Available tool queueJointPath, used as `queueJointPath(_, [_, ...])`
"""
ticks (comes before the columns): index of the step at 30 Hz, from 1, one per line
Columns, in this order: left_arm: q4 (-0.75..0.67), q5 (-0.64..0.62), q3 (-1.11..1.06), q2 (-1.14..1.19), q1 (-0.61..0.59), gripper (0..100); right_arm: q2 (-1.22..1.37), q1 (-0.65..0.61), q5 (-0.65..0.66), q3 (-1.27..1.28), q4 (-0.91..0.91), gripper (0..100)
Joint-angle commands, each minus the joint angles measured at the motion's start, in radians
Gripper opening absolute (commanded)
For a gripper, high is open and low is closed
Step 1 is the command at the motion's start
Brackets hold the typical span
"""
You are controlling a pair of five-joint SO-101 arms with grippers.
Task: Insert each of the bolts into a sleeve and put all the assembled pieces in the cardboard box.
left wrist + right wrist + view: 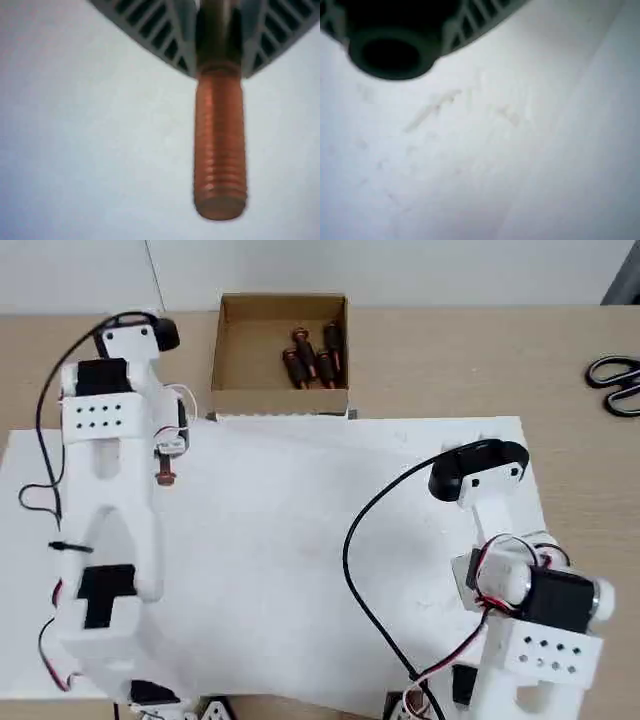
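Head of bolt [220,150] visible; sleeve [390,56] cut off
Left gripper [219,67] clamps the bolt; right gripper [400,22] grips the black sleeve; cardboard box [228,350] holds assembled pieces [315,358].

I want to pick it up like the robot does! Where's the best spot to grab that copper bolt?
Grip the copper bolt at the end opposite its threaded tip, pinching from both sides, as the left gripper does. That leaves the long threaded shank sticking out free, probably ready to slide into the black sleeve.
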State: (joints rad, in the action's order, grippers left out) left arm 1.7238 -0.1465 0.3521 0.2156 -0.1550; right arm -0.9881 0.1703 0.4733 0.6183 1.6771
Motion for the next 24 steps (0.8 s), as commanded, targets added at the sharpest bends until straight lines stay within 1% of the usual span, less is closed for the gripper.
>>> queueJointPath(1, [0.026, -0.087, -0.028, -0.083, -0.015, 0, -0.01, 0.005, -0.006, -0.006, -0.015, 0.4])
queueJointPath(6, [0.028, -0.586, -0.12, -0.081, -0.086, 1, -0.01, 0.005, -0.006, -0.006, -0.015, 0.4])
queueJointPath(8, [0.028, -0.723, -0.165, -0.081, -0.106, 1, -0.01, 0.005, -0.006, -0.006, -0.015, 0.4])
queueJointPath(12, [0.028, -0.968, -0.248, -0.081, -0.109, 1, -0.01, 0.005, -0.006, -0.006, -0.015, 0.4])
queueJointPath(16, [0.028, -1.229, -0.268, -0.078, -0.112, 1, -0.01, 0.005, -0.006, -0.006, -0.015, 0.4])
queueJointPath(19, [0.028, -1.373, -0.268, -0.081, -0.112, 1, -0.01, 0.005, -0.006, -0.006, -0.015, 0.4])
queueJointPath(21, [0.028, -1.413, -0.268, -0.081, -0.112, 1, -0.01, 0.005, -0.006, -0.006, -0.015, 0.4])
queueJointPath(24, [0.028, -1.43, -0.268, -0.081, -0.112, 1, -0.01, 0.005, -0.006, -0.006, -0.015, 0.4])
